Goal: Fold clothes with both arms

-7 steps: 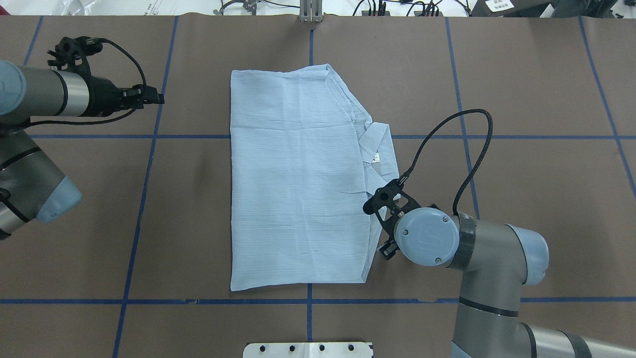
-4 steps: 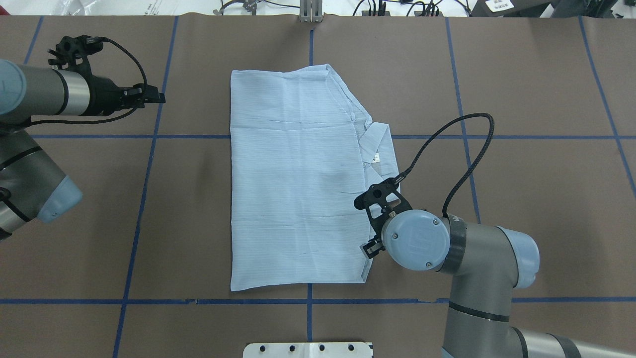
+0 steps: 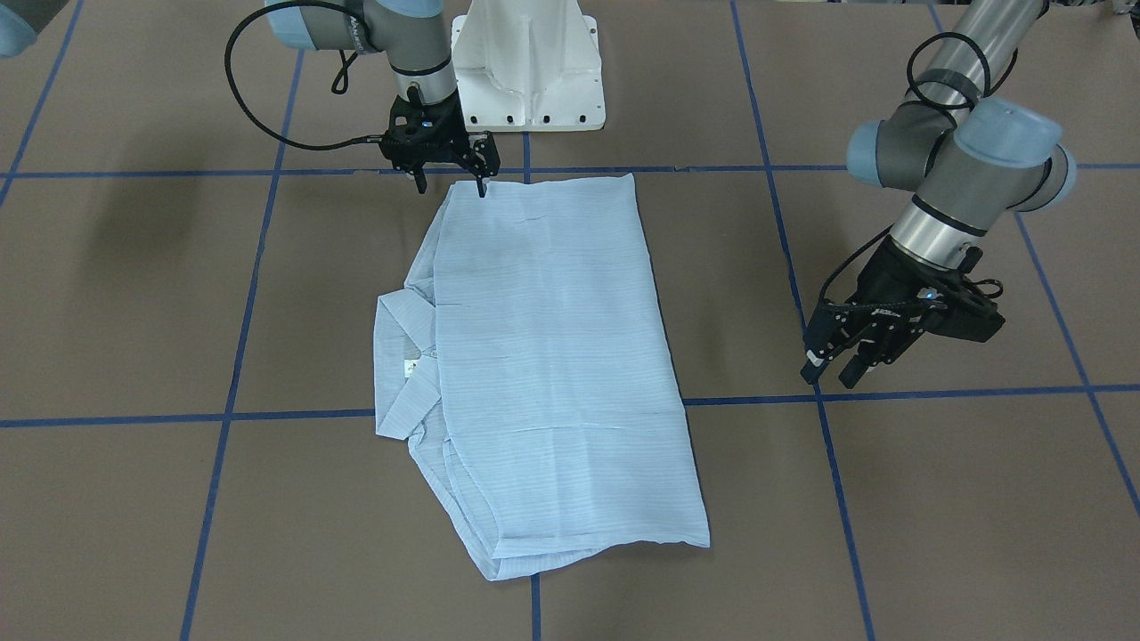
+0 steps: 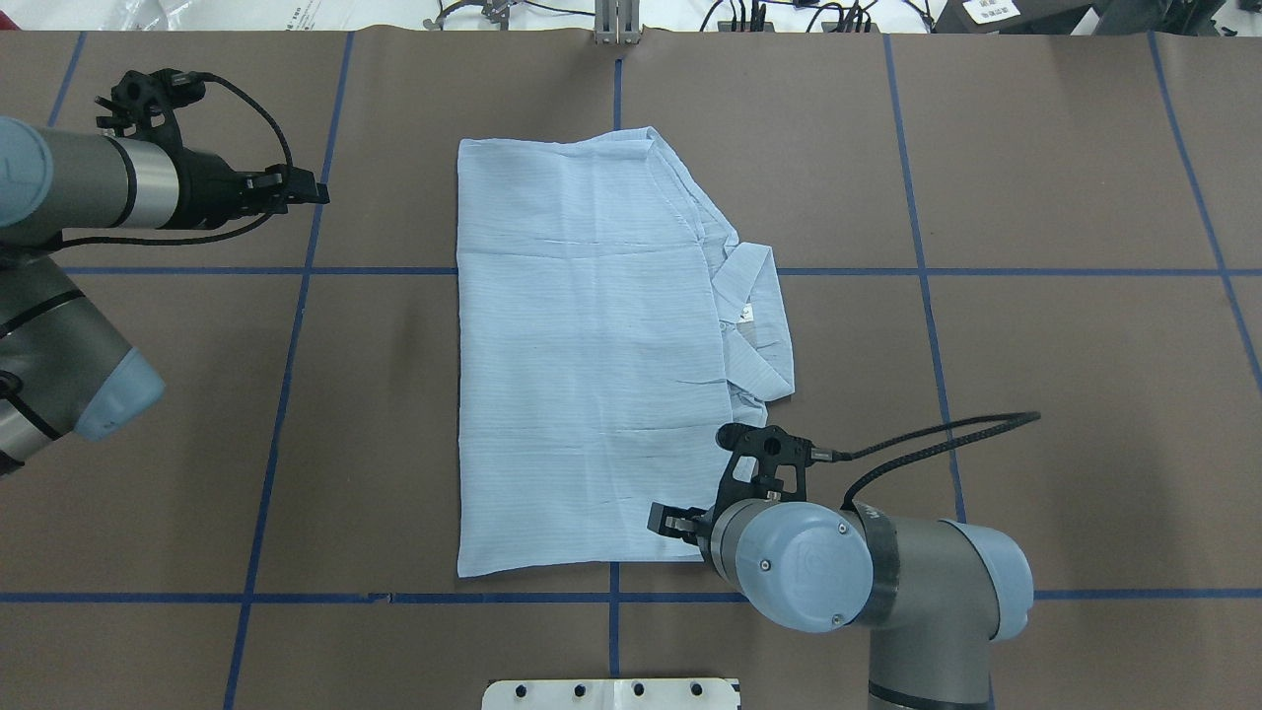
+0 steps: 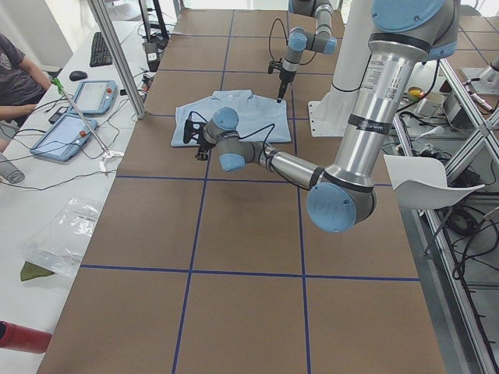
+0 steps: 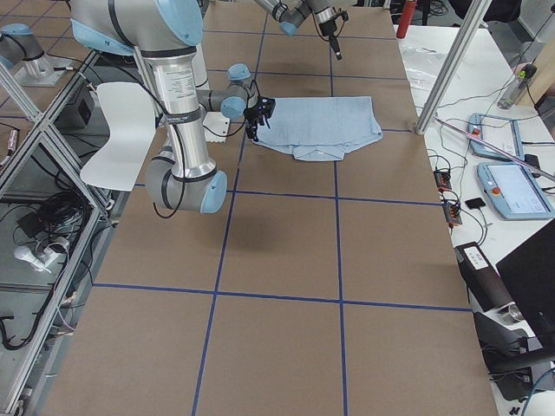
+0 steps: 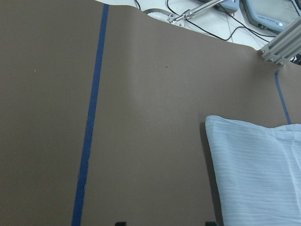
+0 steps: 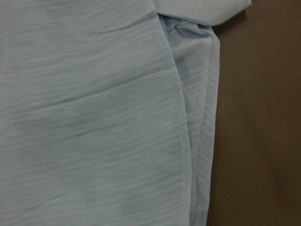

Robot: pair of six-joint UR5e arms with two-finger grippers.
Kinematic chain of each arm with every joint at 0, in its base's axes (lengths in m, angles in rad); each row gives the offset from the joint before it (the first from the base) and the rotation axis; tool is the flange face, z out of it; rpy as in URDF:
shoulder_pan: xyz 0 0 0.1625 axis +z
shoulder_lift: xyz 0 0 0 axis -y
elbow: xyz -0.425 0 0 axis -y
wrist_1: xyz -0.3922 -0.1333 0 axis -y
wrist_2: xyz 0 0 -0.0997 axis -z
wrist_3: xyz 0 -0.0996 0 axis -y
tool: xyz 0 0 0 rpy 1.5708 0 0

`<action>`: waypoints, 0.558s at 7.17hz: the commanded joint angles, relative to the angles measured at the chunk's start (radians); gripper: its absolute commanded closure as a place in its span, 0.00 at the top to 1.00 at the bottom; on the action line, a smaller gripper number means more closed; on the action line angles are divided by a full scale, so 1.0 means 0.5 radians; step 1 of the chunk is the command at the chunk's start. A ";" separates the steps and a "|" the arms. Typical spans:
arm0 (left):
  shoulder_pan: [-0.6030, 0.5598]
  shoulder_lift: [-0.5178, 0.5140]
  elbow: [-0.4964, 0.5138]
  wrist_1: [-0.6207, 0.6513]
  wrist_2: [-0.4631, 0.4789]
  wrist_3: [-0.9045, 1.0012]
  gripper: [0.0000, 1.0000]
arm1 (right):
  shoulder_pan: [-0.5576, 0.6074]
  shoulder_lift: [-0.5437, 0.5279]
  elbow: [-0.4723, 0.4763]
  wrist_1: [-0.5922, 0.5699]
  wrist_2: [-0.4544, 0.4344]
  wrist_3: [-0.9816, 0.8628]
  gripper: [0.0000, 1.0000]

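Two grippers, both empty. The shirt point(image 4: 582, 375) lies flat at the middle of the table point(image 4: 1035, 197), already folded to a long rectangle of several layers. Its collar point(image 4: 749, 296) protrudes from the edge on the robot's right side.

The right gripper point(image 3: 450, 190) points down at the shirt's corner nearest the robot base, on the collar side. Its jaws stand well apart: one fingertip is over the corner of the cloth, the other over the table just beside it. Nothing is gripped. Whether the tips touch the surface cannot be told.

The left gripper point(image 3: 828, 374) hangs over the table, well apart from the shirt's opposite long edge, with fingers parted and nothing between them.

Assessment: the step in hand appears to be taking hold of the near corner on the collar side for the next fold. The right wrist camera shows stacked hems along this edge, not aligned, so a pinch of the top layer alone would likely peel the fold open.

Recommended: bring the outer finger down to the table and slide it under the whole stack. Then close on all layers, a little inside the corner. The left gripper should take a matching hold before any lift, so the edge rises level and taut. A one-sided lift risks dragging the thin fabric askew.
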 commanded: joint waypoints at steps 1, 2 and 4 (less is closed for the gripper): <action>0.000 0.003 -0.003 0.000 0.002 -0.003 0.64 | -0.048 0.005 -0.012 0.029 -0.036 0.640 0.93; 0.000 0.007 -0.018 0.000 0.002 -0.009 0.64 | -0.045 0.002 -0.018 0.029 -0.043 0.724 0.89; -0.003 0.016 -0.049 0.003 0.005 -0.013 0.64 | 0.007 0.008 -0.046 0.029 -0.040 0.731 0.80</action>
